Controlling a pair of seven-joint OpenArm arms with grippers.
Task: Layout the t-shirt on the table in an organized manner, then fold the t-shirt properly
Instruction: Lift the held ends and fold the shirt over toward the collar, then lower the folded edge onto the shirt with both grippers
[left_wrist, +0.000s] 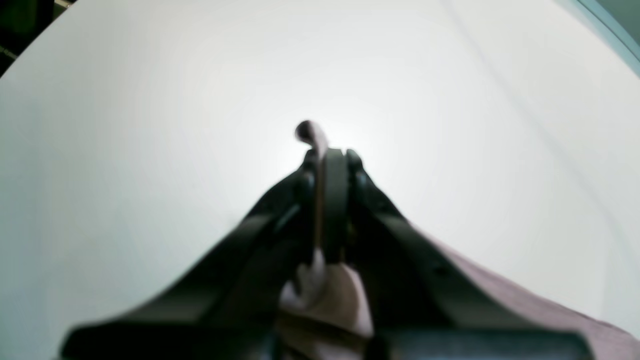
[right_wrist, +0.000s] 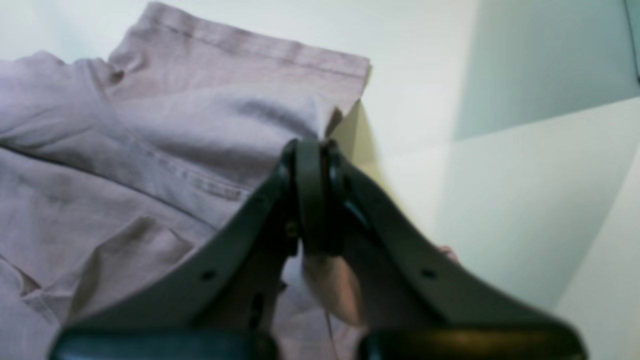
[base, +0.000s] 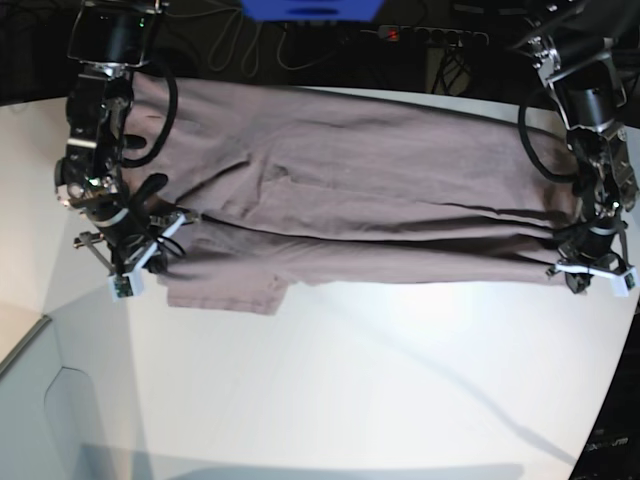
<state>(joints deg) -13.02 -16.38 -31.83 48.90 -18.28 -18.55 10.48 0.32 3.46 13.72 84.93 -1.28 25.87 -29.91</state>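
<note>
The mauve t-shirt (base: 380, 190) lies spread wide across the far half of the white table (base: 350, 380), folded lengthwise, its near edge pulled taut between both grippers. At the left in the base view my right gripper (base: 150, 248) is shut on cloth beside a short sleeve (base: 225, 290). The right wrist view shows those jaws (right_wrist: 312, 145) pinching a fold of the t-shirt (right_wrist: 165, 145) below the sleeve hem. My left gripper (base: 592, 265) is shut on the shirt's other end. In the left wrist view a tip of cloth (left_wrist: 311, 132) pokes out past the closed gripper (left_wrist: 330, 155).
Behind the table, cables and a power strip (base: 425, 35) hang in the dark, with a blue object (base: 310, 8) at the top. The table's curved edge (base: 610, 400) runs down the right. A lower grey surface (base: 30, 400) sits at the front left.
</note>
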